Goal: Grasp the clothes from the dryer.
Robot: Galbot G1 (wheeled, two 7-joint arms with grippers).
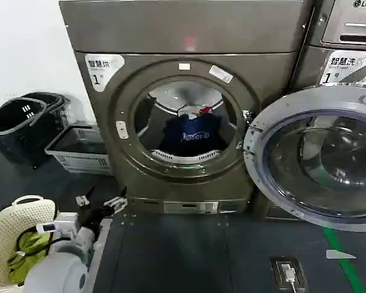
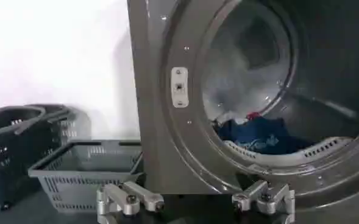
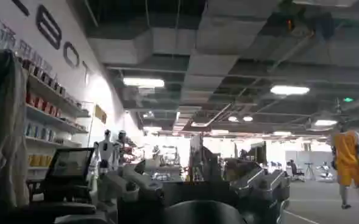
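left claw (image 1: pixel 99 203) hangs open low before the dryer (image 1: pixel 183 122), blue clothes (image 1: pixel 192 135) in its drum

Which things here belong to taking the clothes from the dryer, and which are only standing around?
For the job:
dryer, door open
blue garment in the drum
left gripper, open, low before the dryer

Standing around:
grey crate
black baskets
cream basket
LG machine

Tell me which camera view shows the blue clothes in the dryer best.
The head view: it looks straight through the open porthole of the dryer at the blue clothes lying in the drum. The left wrist view shows the clothes from a low side angle, beyond the open left pincer. The right wrist view faces the room.
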